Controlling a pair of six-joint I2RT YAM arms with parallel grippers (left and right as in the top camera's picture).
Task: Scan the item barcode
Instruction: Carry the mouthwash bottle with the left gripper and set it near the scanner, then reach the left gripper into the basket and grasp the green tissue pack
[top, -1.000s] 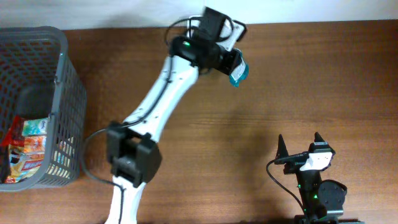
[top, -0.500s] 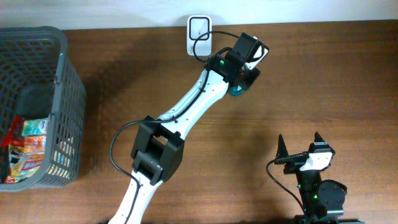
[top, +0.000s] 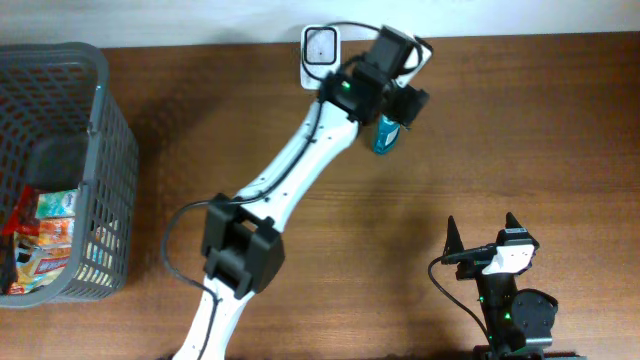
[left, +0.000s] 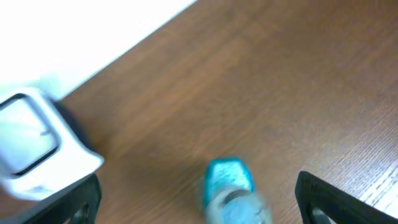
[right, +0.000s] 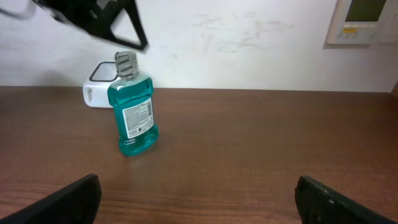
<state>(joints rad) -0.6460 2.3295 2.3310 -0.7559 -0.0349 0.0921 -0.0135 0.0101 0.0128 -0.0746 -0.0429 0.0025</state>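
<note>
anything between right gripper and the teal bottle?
Nothing. Only bare wooden table lies between the right gripper and the teal bottle, as the right wrist and overhead views show.

a mock shop checkout: grey basket (top: 112, 160) of snack packets (top: 45, 235), white scanner (top: 320, 45) on a wooden table (top: 540, 130)

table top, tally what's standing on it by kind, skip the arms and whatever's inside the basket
teal bottle: 1
white scanner: 1
grey basket: 1
total: 3
</note>
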